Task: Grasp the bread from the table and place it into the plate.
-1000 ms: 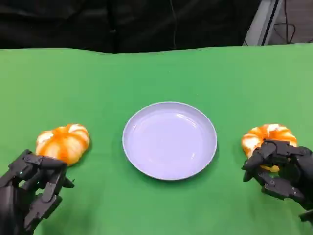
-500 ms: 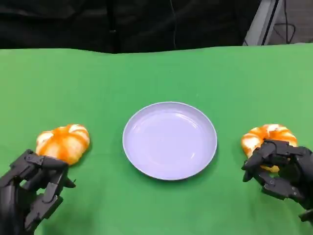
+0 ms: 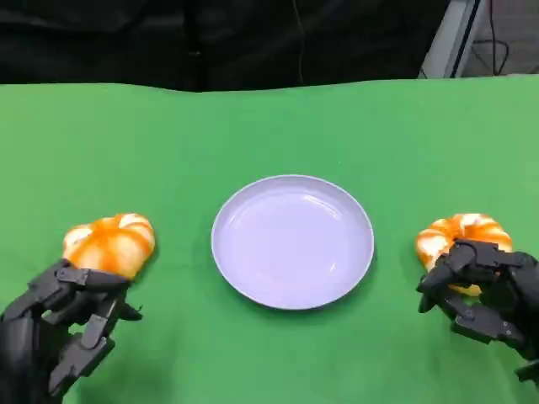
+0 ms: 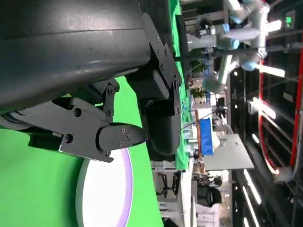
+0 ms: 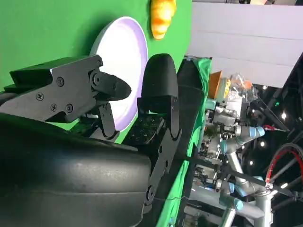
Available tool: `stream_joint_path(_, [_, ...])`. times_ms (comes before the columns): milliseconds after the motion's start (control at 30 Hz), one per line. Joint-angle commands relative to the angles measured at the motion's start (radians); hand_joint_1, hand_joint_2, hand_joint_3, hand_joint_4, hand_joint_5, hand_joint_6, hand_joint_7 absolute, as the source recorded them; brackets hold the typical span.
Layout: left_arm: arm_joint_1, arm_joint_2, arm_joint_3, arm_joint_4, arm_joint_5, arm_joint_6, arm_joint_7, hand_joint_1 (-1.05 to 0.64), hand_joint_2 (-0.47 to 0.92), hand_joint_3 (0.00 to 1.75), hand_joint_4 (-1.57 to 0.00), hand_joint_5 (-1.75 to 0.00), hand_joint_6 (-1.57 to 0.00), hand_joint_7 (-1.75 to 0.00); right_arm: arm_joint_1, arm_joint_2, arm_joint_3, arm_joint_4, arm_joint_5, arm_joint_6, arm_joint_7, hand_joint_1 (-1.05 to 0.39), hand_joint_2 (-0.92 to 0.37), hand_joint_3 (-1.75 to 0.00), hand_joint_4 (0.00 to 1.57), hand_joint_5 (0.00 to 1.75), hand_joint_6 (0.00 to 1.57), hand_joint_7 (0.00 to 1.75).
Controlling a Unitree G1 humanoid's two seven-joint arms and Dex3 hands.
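— Where are the breads?
— One bread (image 3: 109, 244) lies at the frame's left on the green counter (image 3: 269, 126), the other bread (image 3: 461, 238) at the right; the lavender plate (image 3: 292, 241) sits in the centre between them.
— And the hands?
— The left hand (image 3: 63, 324), lower left, has fingers nearly closed just beside its bread, holding nothing. The right hand (image 3: 482, 290), lower right, curls over its bread's near edge; whether it grips, I cannot tell.
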Motion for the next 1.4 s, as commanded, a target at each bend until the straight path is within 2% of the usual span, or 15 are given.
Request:
stream_joint_path(33, [-0.047,0.036,-0.006,0.089,0.05,-0.109,-0.013,-0.19,0.92,0.19,-0.9,-0.64,-1.07,-0.15,-0.005,-0.014,-0.017,-0.001,0.026,0.022,0.014,0.08,-0.85,-0.64,0.81,1.44,0.88,0.99])
stream_joint_path(100, [-0.061,0.048,-0.003,0.131,0.102,-0.163,0.016,-0.22,0.92,0.19,-0.93,-0.37,-1.03,-0.04,-0.006,-0.013,-0.02,0.002,0.026,0.018,0.016,0.08,-0.84,-0.64,0.81,1.44,0.88,0.99])
stream_joint_path(167, [-0.073,0.055,0.0,0.164,0.136,-0.198,0.038,-0.23,0.92,0.19,-0.95,-0.28,-1.0,-0.02,-0.006,-0.013,-0.021,0.003,0.025,0.015,0.017,0.08,-0.84,-0.64,0.81,1.44,0.88,1.0])
stream_joint_path(200, [-0.079,0.058,0.0,0.177,0.145,-0.209,0.046,-0.25,0.92,0.16,-0.95,-0.18,-0.94,-0.01,-0.005,-0.013,-0.02,0.002,0.024,0.015,0.017,0.08,-0.84,-0.65,0.81,1.44,0.88,0.99])
stream_joint_path(267, [-0.088,0.063,-0.001,0.198,0.156,-0.221,0.058,-0.27,0.92,0.15,-0.95,-0.13,-0.91,0.0,-0.003,-0.013,-0.019,0.0,0.018,0.013,0.011,0.08,-0.83,-0.65,0.81,1.44,0.88,1.0])
stream_joint_path(300, [-0.091,0.065,-0.003,0.204,0.158,-0.224,0.063,-0.28,0.92,0.12,-0.92,-0.09,-0.83,0.0,-0.002,-0.013,-0.019,-0.001,0.015,0.012,0.007,0.08,-0.83,-0.66,0.81,1.44,0.88,1.0])
stream_joint_path(500, [-0.098,0.071,-0.011,0.221,0.158,-0.233,0.075,-0.28,0.92,0.1,-0.91,-0.05,-0.78,0.0,-0.001,-0.013,-0.017,-0.002,0.007,0.009,-0.002,0.08,-0.82,-0.68,0.81,1.45,0.88,1.0])
stream_joint_path(633, [-0.123,0.11,-0.002,0.233,0.298,-0.236,0.177,-0.39,0.92,0.12,-0.85,-0.01,-0.65,0.0,0.0,-0.011,-0.02,-0.002,0.021,0.02,0.011,0.08,-0.81,-0.7,0.82,1.45,0.89,0.99])
stream_joint_path(1167, [-0.132,0.159,-0.036,0.212,0.479,-0.232,0.391,-0.39,0.92,0.13,-0.83,0.0,-0.66,-0.01,-0.001,-0.016,-0.03,0.004,0.02,0.013,0.023,0.07,-0.81,-0.68,0.81,1.44,0.89,0.98])
stream_joint_path(1267, [-0.141,0.202,-0.041,0.175,0.669,-0.163,0.533,-0.44,0.92,0.13,-0.78,0.0,-0.64,0.0,-0.002,-0.015,-0.035,0.002,0.03,0.031,0.034,0.07,-0.83,-0.67,0.81,1.45,0.88,0.99])
stream_joint_path(1400, [-0.152,0.232,-0.07,0.163,0.782,-0.125,0.656,-0.49,0.92,0.13,-0.72,0.0,-0.6,0.0,-0.004,-0.018,-0.039,0.008,0.022,0.024,0.031,0.07,-0.84,-0.66,0.82,1.45,0.88,1.01])
